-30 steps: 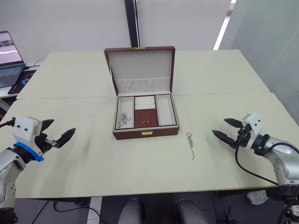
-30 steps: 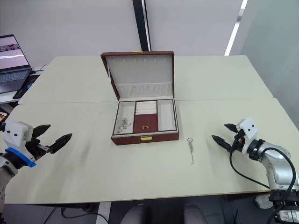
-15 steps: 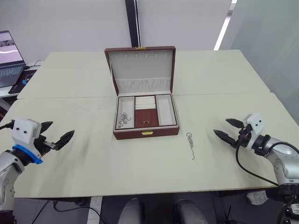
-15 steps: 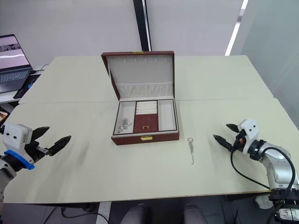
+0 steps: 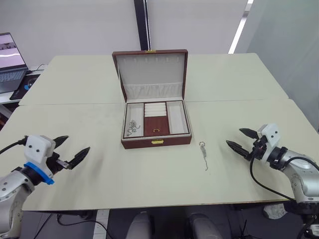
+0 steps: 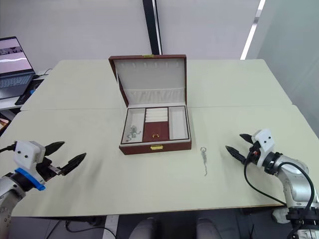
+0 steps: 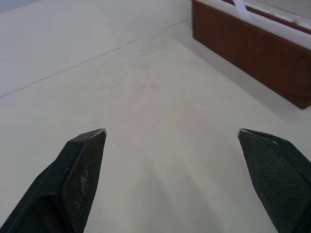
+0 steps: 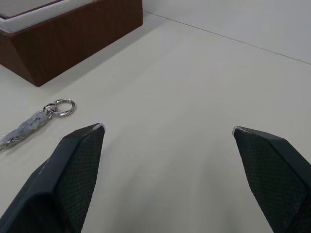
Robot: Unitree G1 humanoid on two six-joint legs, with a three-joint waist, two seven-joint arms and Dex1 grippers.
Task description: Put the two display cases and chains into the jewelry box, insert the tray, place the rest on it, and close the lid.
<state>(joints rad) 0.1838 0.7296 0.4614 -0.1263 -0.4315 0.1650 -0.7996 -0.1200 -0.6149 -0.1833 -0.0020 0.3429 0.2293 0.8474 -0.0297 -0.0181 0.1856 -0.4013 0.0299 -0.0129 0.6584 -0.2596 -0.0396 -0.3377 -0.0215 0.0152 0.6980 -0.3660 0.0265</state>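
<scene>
Centrally in the left eye view, the jewelry box (image 5: 155, 119) is being shown on the table (image 5: 99, 169) with its lid (image 5: 151, 72) standing upright, and a chain (image 5: 130, 127) is lying in its left compartment. Another chain (image 5: 204, 155) is lying on the table at lower right of the box, apart from it. The left gripper (image 5: 71, 151) is being held spread and empty at lower left, the right gripper (image 5: 243, 142) spread and empty at right, near the loose chain. A laptop (image 5: 11, 62) is sitting at the upper left edge.

Along the left wrist view, both fingers (image 7: 77, 174) are being held wide apart over bare table, the box's brown wall (image 7: 252, 56) at upper right.

Across the right wrist view, the loose chain's ring end (image 8: 60, 108) is lying just beside one released finger (image 8: 73, 170), the box corner (image 8: 63, 39) at upper left.
</scene>
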